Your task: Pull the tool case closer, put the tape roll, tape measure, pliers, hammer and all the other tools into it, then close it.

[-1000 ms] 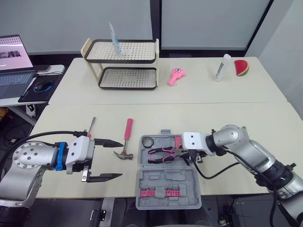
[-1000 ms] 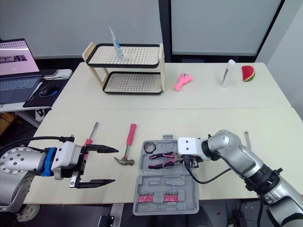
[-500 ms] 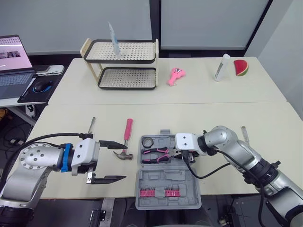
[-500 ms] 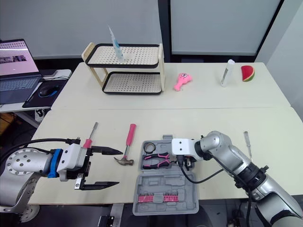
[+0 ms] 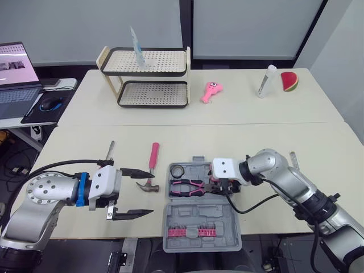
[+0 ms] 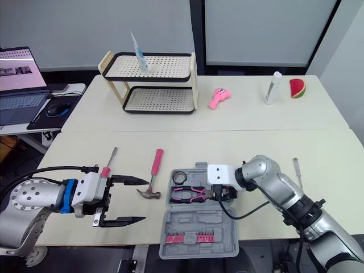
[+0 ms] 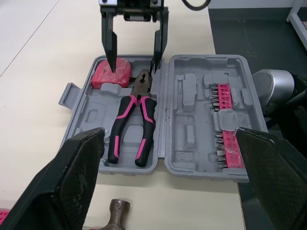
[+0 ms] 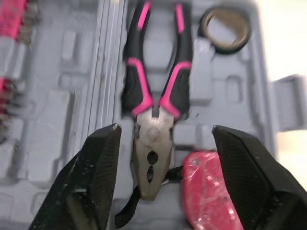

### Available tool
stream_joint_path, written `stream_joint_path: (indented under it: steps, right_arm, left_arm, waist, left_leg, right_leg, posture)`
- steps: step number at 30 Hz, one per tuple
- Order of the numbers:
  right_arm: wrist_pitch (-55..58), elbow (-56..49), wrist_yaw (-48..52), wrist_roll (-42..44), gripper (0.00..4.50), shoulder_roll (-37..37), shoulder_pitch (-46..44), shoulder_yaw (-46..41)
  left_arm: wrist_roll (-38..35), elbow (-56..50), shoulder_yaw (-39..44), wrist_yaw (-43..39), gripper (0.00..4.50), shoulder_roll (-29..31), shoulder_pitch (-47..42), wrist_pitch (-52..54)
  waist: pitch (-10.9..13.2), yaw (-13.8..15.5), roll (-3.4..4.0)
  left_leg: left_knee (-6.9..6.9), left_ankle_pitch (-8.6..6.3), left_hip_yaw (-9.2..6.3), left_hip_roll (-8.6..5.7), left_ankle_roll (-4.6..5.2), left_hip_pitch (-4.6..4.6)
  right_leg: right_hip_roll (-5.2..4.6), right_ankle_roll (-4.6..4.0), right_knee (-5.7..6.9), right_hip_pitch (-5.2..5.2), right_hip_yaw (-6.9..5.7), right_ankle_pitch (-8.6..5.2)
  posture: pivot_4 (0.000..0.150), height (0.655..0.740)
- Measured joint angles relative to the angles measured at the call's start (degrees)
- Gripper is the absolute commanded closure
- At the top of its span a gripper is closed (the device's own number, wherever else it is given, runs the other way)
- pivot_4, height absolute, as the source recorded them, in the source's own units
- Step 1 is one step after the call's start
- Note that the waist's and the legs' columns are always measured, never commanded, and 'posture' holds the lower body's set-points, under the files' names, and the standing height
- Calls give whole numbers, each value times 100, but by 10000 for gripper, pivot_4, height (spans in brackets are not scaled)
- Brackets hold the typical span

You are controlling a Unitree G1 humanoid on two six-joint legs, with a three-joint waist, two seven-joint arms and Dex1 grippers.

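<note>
right end effector [image 7: 135, 57] hangs wide open, empty, over pliers [image 7: 132, 122] seated in the tool case [image 7: 192, 96]; left end effector [image 6: 142, 200], open and empty, faces the hammer [image 6: 154, 170], likely next.

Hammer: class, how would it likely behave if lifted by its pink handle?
The hammer is probably head-heavy: its metal head sits at one end, so it may tip downward. It looks rigid. Lying flat, it seems unlikely to roll.

Case open, three tools in!
We saw the grey tool case [image 5: 199, 216] lying flat and open, with pink-handled pliers [image 5: 187, 186], black tape roll [image 5: 178, 170] and red tape measure [image 7: 111, 74] seated inside. The pink-handled hammer [image 5: 153, 164] lay outside, just beside its left edge.
</note>
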Motion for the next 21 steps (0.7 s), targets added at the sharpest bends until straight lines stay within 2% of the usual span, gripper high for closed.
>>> stream_joint_path:
  steps: [6,11,19,21]
  right_arm:
    - [50,-2,-433,115,24551,599,21,-128]
    - [13,487,-784,-66,33196,937,30,22]
    - [-247,1242,-954,-338,44900,1193,29,366]
    - [-337,1405,-975,-391,44900,1212,30,405]
  left_arm:
    - [0,10,0,31,0,-1,-13,12]
    - [-1,20,0,67,0,-1,-43,30]
    - [-3,19,1,116,0,-1,-18,82]
    - [-4,19,1,123,0,-1,24,83]
  waist:
    - [-1,-3,-1]
    - [-1,-6,-1]
    - [-1,-15,-1]
    - [-1,-16,0]
  left_leg:
    - [0,0,-1,0,0,1]
    - [1,1,0,0,-1,1]
    - [2,1,1,0,-2,2]
    - [1,1,2,0,-2,2]
  right_leg:
    - [3,0,5,-2,0,0]
    - [3,0,6,-3,0,0]
    - [4,0,11,-6,1,0]
    - [4,0,11,-6,2,0]
  posture:
    - [1500,7356]
    - [1500,7356]
    - [1500,7356]
    - [1500,7356]
